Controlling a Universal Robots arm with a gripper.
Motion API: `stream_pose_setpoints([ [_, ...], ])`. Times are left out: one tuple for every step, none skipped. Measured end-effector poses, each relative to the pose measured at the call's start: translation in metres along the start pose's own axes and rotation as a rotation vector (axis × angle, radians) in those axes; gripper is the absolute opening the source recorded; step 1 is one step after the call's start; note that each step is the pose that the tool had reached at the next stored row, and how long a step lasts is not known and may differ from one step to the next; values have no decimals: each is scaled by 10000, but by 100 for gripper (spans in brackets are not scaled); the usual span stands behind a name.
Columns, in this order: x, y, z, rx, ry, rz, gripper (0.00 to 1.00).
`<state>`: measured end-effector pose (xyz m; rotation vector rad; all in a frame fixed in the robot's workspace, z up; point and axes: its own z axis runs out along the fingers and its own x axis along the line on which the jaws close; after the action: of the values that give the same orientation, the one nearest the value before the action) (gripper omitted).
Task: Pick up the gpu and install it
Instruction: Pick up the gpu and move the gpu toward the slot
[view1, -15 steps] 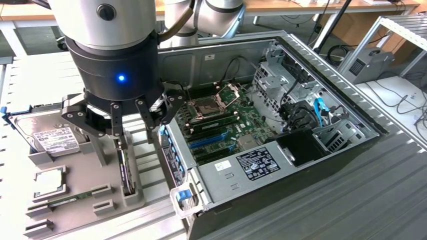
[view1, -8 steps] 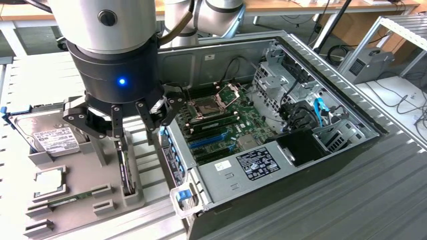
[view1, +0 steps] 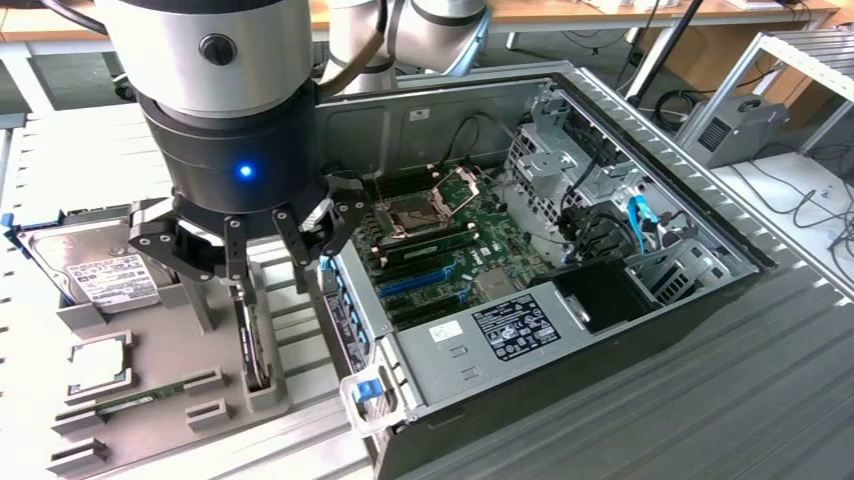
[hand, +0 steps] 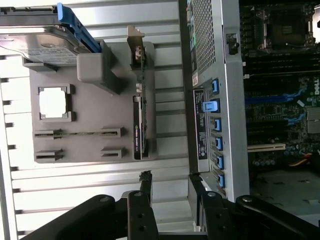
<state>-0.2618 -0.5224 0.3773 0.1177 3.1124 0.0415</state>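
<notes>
The gpu (view1: 250, 345) stands on its edge in a slot of the grey holder tray (view1: 160, 330), on the exterior view's left beside the open computer case (view1: 561, 330). In the wrist view the gpu (hand: 139, 127) is a thin dark card with its silver bracket (hand: 135, 42) at one end. My gripper (view1: 267, 280) hangs open just above the card, with nothing between its fingers. In the wrist view the gripper (hand: 170, 192) sits a little off the card's line, toward the case wall, with one finger (hand: 145, 187) roughly in line with the card.
On the tray also lie a silver hard drive (view1: 100, 270), a square processor chip (view1: 96, 358) and a slim memory stick (view1: 147, 397). The case's motherboard (view1: 441, 250) with blue slots faces up. The case's side wall (hand: 220, 75) stands close beside the gripper.
</notes>
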Motion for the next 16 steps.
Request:
stream_pose_setpoints([
  [0,0,5,0,0,0,42],
  [0,0,10,0,0,0,42],
  [0,0,15,0,-1,0,42],
  [1,-1,19,2,0,0,42],
  [1,-1,24,2,0,0,42],
  [1,-1,29,2,0,0,42],
  [1,-1,33,1,-1,0,42],
  [1,-1,38,2,0,0,42],
  [1,-1,42,2,0,0,42],
  [1,-2,47,2,0,0,42],
  [2,-2,52,3,-1,0,42],
  [2,-2,57,3,-1,0,42],
  [2,-2,61,4,-1,0,42],
  [3,-2,65,3,-1,0,42],
  [4,-2,74,4,0,0,42],
  [4,-2,78,4,-1,0,42],
])
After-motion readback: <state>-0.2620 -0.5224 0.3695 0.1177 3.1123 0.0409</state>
